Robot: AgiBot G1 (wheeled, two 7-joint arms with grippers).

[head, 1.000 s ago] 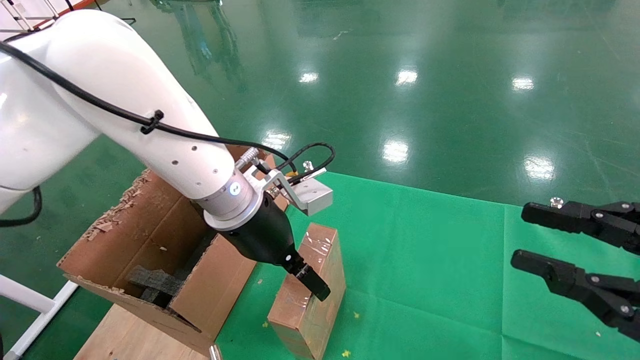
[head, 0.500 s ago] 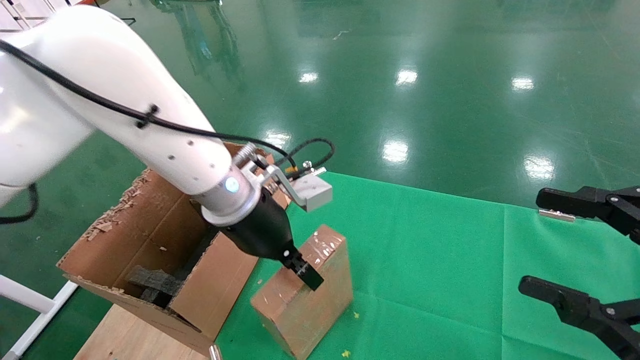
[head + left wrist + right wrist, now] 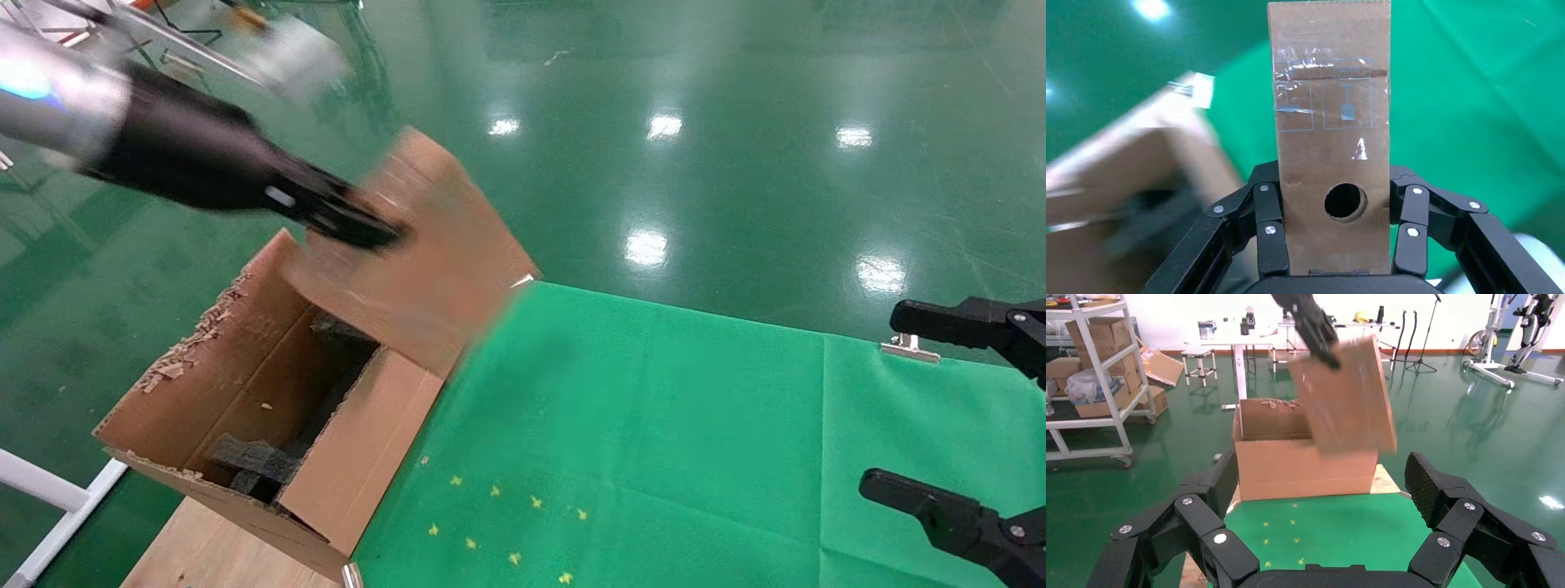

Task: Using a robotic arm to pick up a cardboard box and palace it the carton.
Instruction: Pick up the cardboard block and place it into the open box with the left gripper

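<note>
My left gripper is shut on the small brown cardboard box and holds it tilted in the air above the far end of the carton. In the left wrist view the box sits between the two black fingers, its round hole facing the camera and clear tape on its face. The carton stands open at the mat's left edge with black foam inside. The right wrist view shows the box above the carton. My right gripper is open and empty at the right.
A green mat covers the table, with small yellow marks near the front. The carton rests on a wooden board. Beyond is a shiny green floor. A shelf with boxes and tables stand far behind the carton.
My left gripper has lifted the cardboard box off the green mat and swung it up and left to above the carton. The right gripper's fingers have spread wider.
</note>
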